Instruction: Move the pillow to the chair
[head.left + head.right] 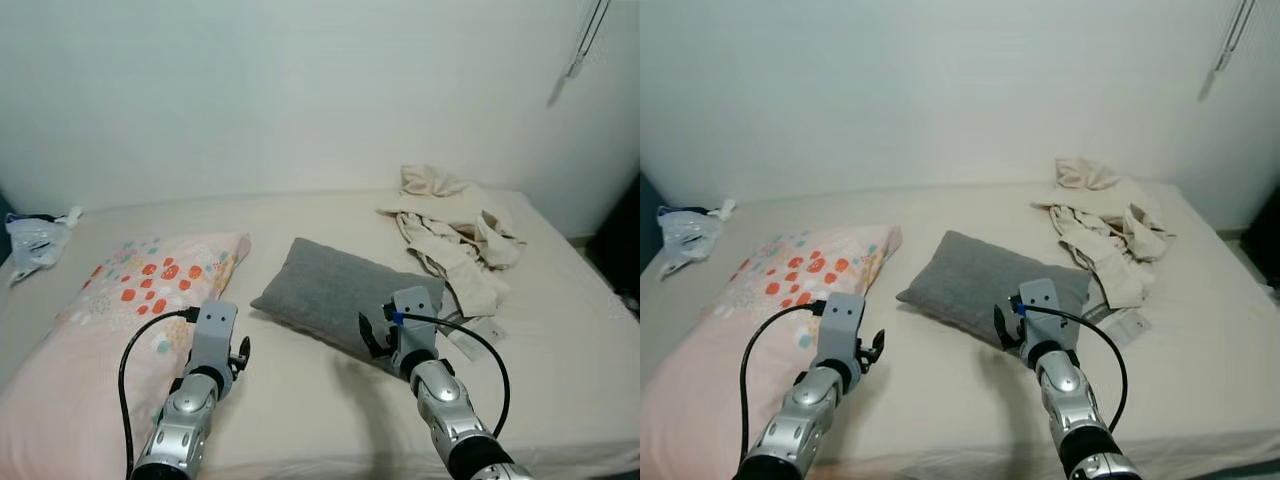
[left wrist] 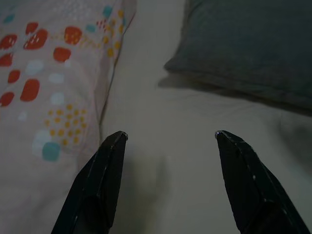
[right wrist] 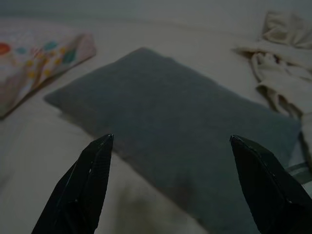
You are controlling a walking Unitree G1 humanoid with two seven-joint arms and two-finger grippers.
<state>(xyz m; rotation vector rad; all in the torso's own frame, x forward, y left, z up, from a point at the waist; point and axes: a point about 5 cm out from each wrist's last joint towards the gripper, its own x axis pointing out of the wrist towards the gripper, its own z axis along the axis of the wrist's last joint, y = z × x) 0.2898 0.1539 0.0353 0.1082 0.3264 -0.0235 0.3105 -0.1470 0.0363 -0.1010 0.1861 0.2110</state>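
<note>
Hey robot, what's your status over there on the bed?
Both grippers open, left gripper over bare sheet, right gripper at the near edge of the grey rectangular fabric pillow. Pillow not yet held. Beige clothes heap beside it.

loc: home bedroom | bed [image 1: 560, 330] w/ beige sheet runs up to a plain white wall [image 1: 300, 90] | grey pillow [image 1: 335, 290] + pink floral pillow [image 1: 120, 310] on it | heap of crumpled cream clothes [image 1: 450, 225] at far right | plastic bag [image 1: 35, 240] at far left edge
</note>
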